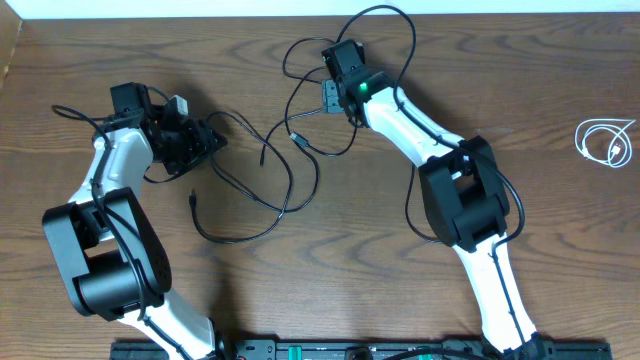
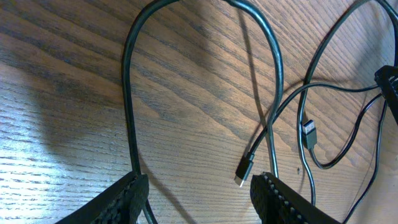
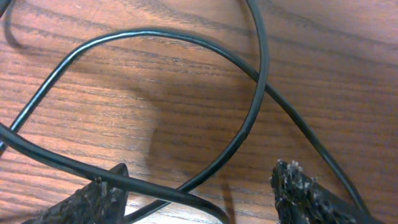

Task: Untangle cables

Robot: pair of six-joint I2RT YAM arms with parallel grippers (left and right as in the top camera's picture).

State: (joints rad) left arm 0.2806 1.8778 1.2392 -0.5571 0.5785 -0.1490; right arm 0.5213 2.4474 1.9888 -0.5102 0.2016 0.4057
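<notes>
Straddling black cables (image 2: 127, 93), left tool (image 2: 199, 185) and right tool (image 3: 200, 174) both stand open, gripping nothing; white cable (image 1: 605, 140) coiled far right, well apart.

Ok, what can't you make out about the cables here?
- Overhead: the black cables cross at the centre; the strands are too thin to tell which lies on top.
- Overhead: white cable, plugs too small.
- Left wrist: one strand leaves the bottom edge beside the left end effector; contact cut off.
</notes>
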